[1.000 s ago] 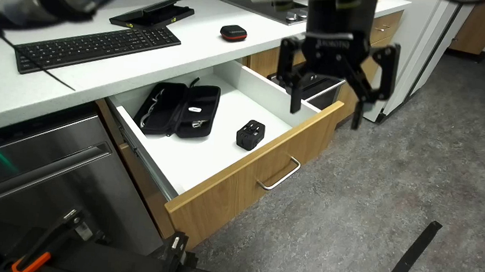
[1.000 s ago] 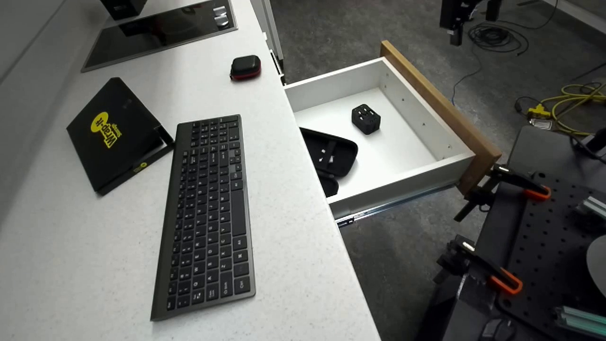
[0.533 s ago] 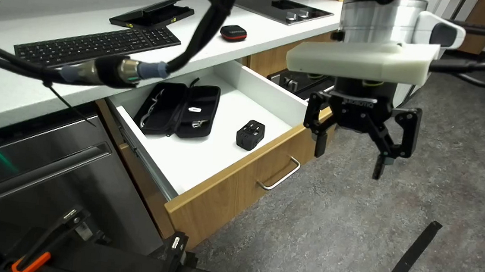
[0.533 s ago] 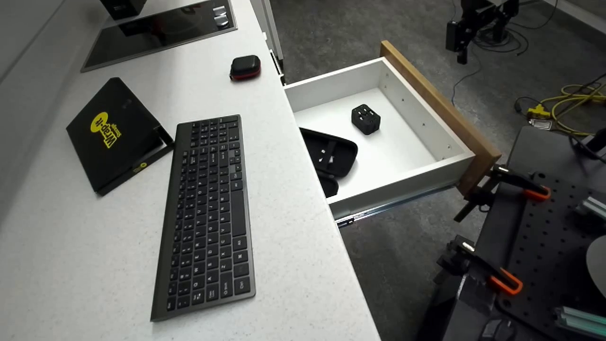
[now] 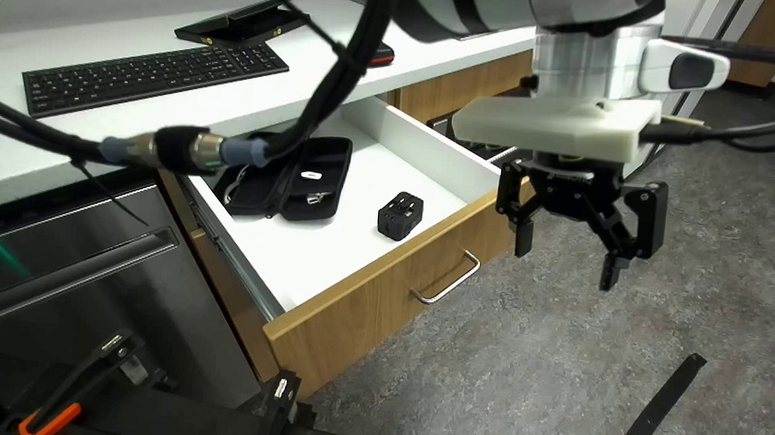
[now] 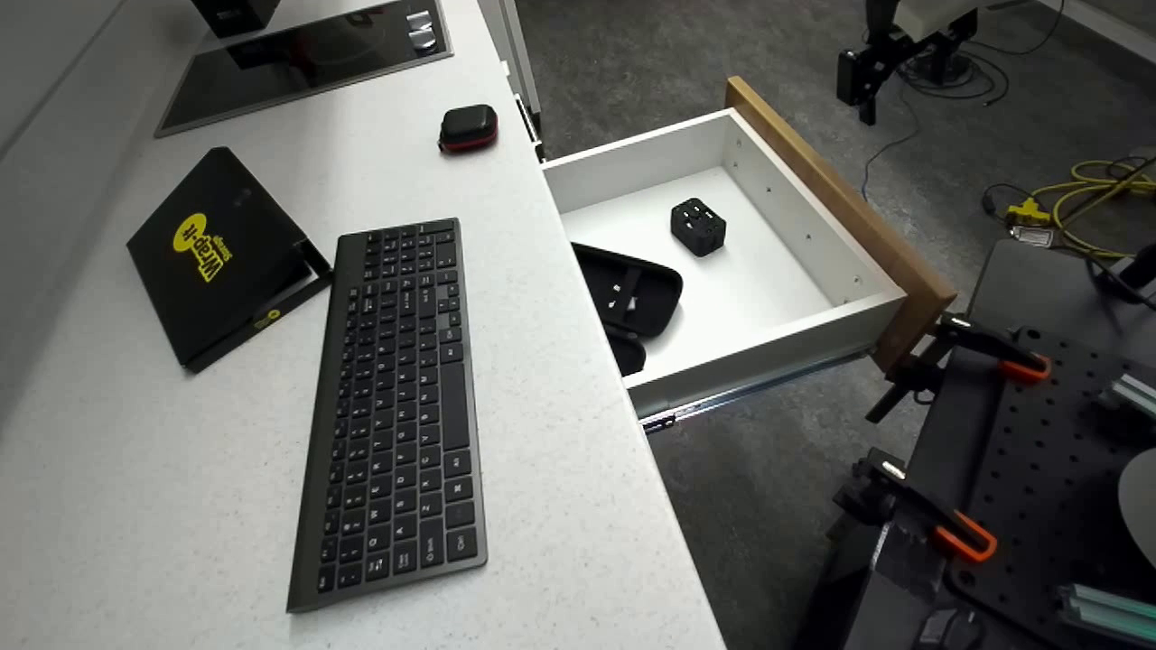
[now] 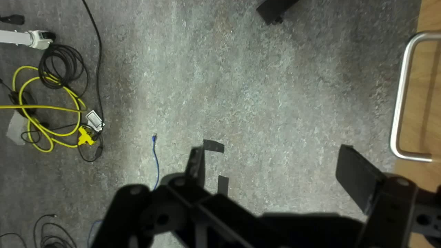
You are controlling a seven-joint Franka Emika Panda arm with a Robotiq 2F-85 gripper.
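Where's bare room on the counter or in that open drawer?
Counter: the strip between keyboard and front edge, plus the stretch from keyboard to small red-trimmed case. Drawer: the floor bordered by black cube, open case and drawer front. Tight: between box and keyboard; the drawer's back corner holding that open case.

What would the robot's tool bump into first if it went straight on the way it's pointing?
Probably the floor: the tool points down, with floor showing between its fingers. The drawer handle looks off to one side, though depth is unclear.
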